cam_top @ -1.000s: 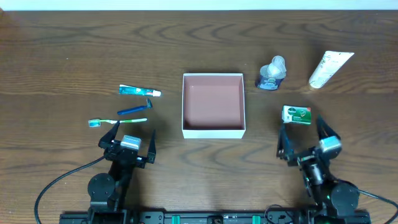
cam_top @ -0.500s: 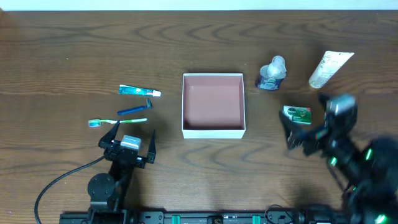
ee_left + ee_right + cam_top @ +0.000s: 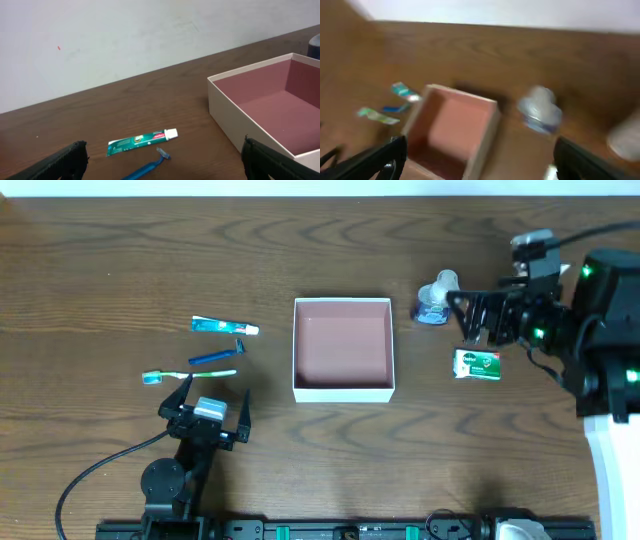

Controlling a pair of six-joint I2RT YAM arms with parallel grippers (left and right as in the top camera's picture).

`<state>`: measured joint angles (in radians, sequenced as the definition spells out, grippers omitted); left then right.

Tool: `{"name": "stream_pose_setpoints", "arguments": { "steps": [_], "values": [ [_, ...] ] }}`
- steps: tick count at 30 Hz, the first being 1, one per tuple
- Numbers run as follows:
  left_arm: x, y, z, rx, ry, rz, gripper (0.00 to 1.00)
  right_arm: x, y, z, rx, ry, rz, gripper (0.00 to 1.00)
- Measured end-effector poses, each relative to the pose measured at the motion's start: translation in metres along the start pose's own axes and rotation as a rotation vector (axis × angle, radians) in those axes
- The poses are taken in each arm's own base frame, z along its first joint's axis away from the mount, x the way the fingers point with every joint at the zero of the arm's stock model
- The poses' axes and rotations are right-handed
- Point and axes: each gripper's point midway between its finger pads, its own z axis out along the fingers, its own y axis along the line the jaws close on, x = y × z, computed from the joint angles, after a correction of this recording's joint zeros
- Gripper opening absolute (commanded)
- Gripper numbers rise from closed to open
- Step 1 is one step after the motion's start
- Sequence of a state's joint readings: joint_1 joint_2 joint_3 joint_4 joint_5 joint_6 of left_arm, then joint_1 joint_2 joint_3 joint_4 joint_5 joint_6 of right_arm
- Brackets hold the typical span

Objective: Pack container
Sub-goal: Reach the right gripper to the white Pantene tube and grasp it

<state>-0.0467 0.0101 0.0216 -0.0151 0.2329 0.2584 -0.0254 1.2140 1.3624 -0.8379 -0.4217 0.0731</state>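
Observation:
The container (image 3: 343,391), a white square box with a reddish-pink inside, sits open in the middle of the table. It also shows in the left wrist view (image 3: 225,107) and, blurred, in the right wrist view (image 3: 487,127). My left gripper (image 3: 212,392) rests open near the front left, just in front of a toothbrush (image 3: 190,375); nothing lies between its fingers (image 3: 60,162). My right gripper (image 3: 462,320) hangs open in the air right of the container, above a small clear bottle (image 3: 437,298) and a green soap box (image 3: 477,364). It holds nothing.
Left of the container lie a toothpaste tube (image 3: 225,327) and a blue razor (image 3: 217,356); both show in the left wrist view, the toothpaste tube (image 3: 142,140) and the razor (image 3: 150,167). The right arm's body covers the back right of the table. The right wrist view is motion-blurred.
The right arm has lifted off the front right of the table and swung back and up, now hovering over the bottle and soap box. The left arm and all objects have stayed put.

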Motion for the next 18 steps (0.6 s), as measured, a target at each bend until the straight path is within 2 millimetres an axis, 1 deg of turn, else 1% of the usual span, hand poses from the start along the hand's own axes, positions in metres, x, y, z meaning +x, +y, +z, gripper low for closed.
{"name": "stream_pose_setpoints", "arguments": {
  "steps": [2, 3, 4, 6, 8, 10, 12, 16, 18],
  "values": [
    [0.000, 0.000, 0.000, 0.000, 0.000, 0.000, 0.98, -0.001, -0.025, 0.003, 0.094, 0.000, 0.076, 0.93],
    [0.000, 0.000, 0.000, 0.000, 0.000, 0.000, 0.98, -0.002, -0.042, 0.003, 0.152, -0.009, 0.123, 0.93],
    [0.000, 0.000, 0.000, 0.000, 0.000, 0.000, 0.98, -0.005, -0.052, 0.001, 0.181, -0.021, 0.145, 0.94],
    [0.000, 0.000, 0.000, 0.000, 0.000, 0.000, 0.98, -0.014, -0.077, -0.005, 0.256, -0.069, 0.195, 0.98],
    [0.000, 0.000, 0.000, 0.000, 0.000, 0.000, 0.98, -0.023, -0.094, -0.013, 0.304, -0.119, 0.210, 0.99],
    [0.000, 0.000, 0.000, 0.000, 0.000, 0.000, 0.98, -0.034, -0.105, -0.019, 0.328, -0.162, 0.184, 0.99],
    [0.000, 0.000, 0.000, 0.000, 0.000, 0.000, 0.98, -0.042, -0.111, -0.021, 0.334, -0.184, 0.129, 0.99],
    [0.000, 0.000, 0.000, 0.000, 0.000, 0.000, 0.98, -0.046, -0.122, -0.018, 0.340, -0.182, 0.065, 0.99],
    [0.000, 0.000, 0.000, 0.000, 0.000, 0.000, 0.98, -0.044, -0.134, -0.014, 0.349, -0.171, 0.067, 0.99]
  ]
}}
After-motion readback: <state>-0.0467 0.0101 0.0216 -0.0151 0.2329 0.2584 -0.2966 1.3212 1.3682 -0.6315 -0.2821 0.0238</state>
